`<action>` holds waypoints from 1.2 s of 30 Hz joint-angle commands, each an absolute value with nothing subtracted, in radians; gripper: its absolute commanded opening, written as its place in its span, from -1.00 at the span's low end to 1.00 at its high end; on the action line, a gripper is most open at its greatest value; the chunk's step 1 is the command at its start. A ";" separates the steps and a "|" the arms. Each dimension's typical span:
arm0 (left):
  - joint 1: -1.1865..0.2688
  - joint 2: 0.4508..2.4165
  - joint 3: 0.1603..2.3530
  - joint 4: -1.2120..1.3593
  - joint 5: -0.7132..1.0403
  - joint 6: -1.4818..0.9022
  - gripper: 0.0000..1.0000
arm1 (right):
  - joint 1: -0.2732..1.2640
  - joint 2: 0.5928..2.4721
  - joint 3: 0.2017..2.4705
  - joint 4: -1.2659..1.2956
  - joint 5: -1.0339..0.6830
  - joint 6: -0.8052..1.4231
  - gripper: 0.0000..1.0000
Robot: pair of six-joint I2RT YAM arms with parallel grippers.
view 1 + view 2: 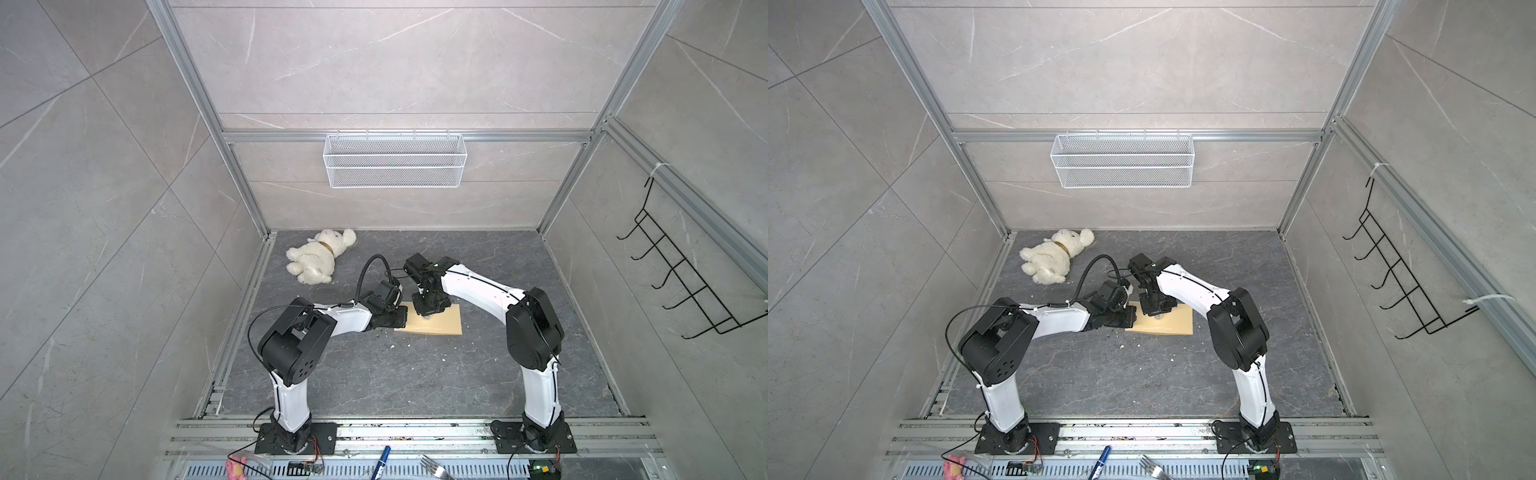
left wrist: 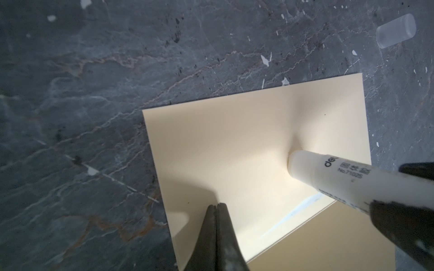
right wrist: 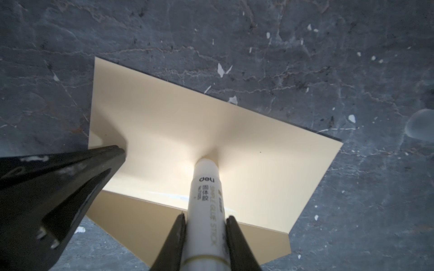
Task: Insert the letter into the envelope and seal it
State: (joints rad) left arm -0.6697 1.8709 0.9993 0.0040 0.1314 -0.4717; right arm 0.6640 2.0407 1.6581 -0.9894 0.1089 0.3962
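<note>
- Two contacts on envelope (image 1: 446, 322), flat at middle of table (image 1: 374, 374), flap (image 3: 176, 131) folded out.
- Left end effector (image 2: 216, 206): fingers closed together, nothing held, tips at flap edge.
- Right end effector (image 3: 205, 217): clamped on glue stick (image 3: 206, 187), tip against flap.

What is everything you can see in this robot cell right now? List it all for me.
envelope: one, yellow-tan, mid-table, flap open
glue stick: one, white, tip pressed on the flap
cap: one, clear, lying on the table near the envelope
plush toy: one, white, far left of the table
wire basket: one, white, on the back wall
hook rack: one, black, on the right wall
marker: one, blue, front rail
fork: one, silver, front rail
pink toy: one, pink, front left
table: one, dark grey, stone-look
left arm: white and black, jaws shut, tips at the flap
right arm: white and black, jaws shut on the glue stick
</note>
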 commanded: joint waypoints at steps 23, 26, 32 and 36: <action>-0.675 1.974 0.966 -0.169 0.066 -0.436 -1.00 | 0.595 1.985 1.586 -1.066 0.182 0.370 -1.00; -0.675 1.976 0.971 -0.171 0.068 -0.436 -1.00 | 0.595 1.938 1.599 -1.042 0.146 0.368 -1.00; -0.676 1.976 0.972 -0.173 0.071 -0.433 -1.00 | 0.595 1.859 1.641 -1.023 0.110 0.375 -1.00; -0.675 1.970 0.972 -0.172 0.069 -0.432 -1.00 | 0.598 1.884 1.678 -1.042 0.097 0.368 -1.00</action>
State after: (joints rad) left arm -0.6701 1.8774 1.0157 -0.0158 0.1326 -0.4625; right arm 0.5941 1.8843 1.6493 -1.0130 0.1104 0.3805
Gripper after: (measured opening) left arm 0.046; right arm 0.256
